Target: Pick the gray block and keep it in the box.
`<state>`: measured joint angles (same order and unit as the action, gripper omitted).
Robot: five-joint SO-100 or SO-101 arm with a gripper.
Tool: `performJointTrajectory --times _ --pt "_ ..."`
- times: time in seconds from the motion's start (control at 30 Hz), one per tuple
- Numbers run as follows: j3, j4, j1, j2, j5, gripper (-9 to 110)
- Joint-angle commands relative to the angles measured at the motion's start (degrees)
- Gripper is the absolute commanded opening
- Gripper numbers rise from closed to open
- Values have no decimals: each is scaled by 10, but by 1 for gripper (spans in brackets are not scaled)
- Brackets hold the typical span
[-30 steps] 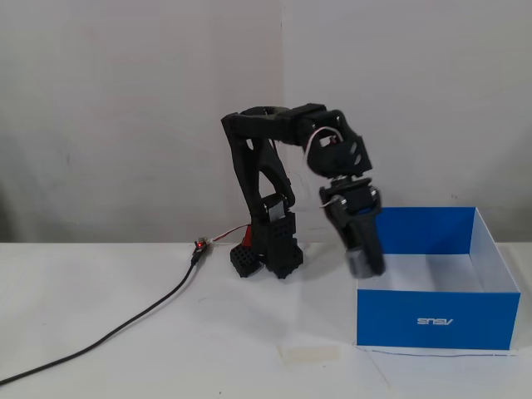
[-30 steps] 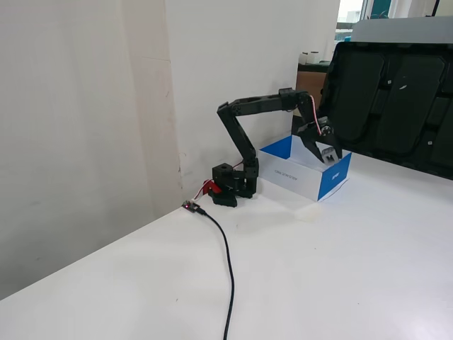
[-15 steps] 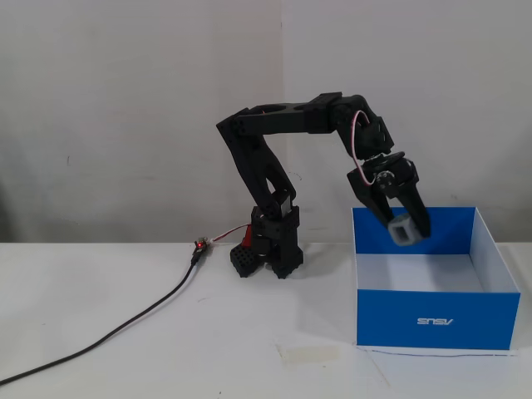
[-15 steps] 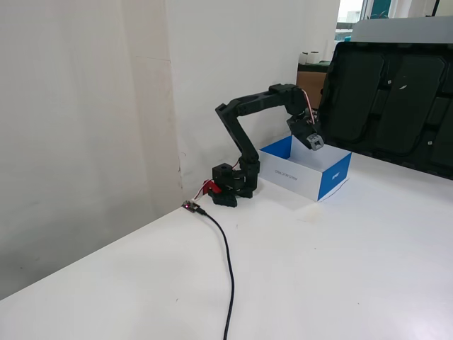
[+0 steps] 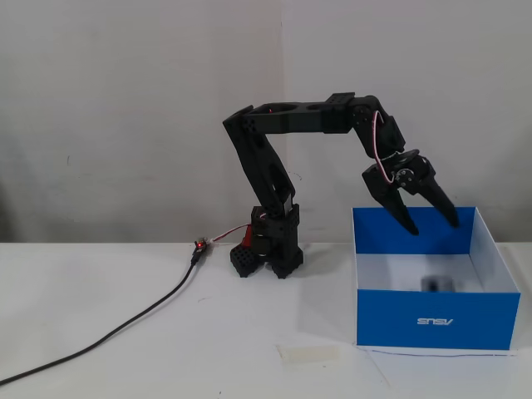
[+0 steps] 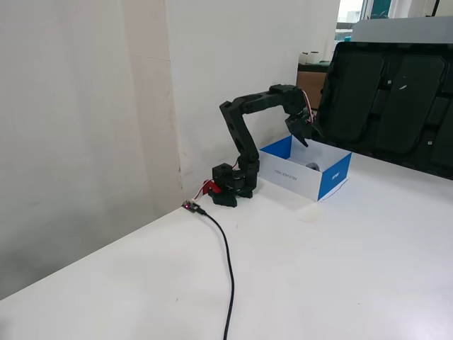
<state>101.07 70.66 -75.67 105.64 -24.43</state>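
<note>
The box [image 5: 432,320] stands on the white table at the right, blue outside with white lettering on its front and a white floor. The gray block [image 5: 436,283] shows as a blurred dark shape inside the box near the floor. My gripper [image 5: 434,224] hangs above the box's back part, open and empty, with its two black fingers spread and pointing down. In a fixed view from the side the box [image 6: 333,178] sits behind the arm's base, the gripper [image 6: 303,139] is over it, and the block [image 6: 313,167] is a small dark spot inside.
The arm's black base [image 5: 270,249] is clamped to the table left of the box. A black cable [image 5: 125,324] runs from the base toward the front left. A strip of tape [image 5: 309,353] lies near the box's front left corner. A dark panel [image 6: 396,99] stands behind the table.
</note>
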Motion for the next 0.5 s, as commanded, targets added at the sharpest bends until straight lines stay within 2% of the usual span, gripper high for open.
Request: performJointTrajectory --times 0.0,0.1,0.2,0.47 --pt "-46 -3 4 10 13 28" --pt "-46 9 25 18 24 27" --pt "-42 33 68 26 55 19" --pt "62 6 275 140 173 4"
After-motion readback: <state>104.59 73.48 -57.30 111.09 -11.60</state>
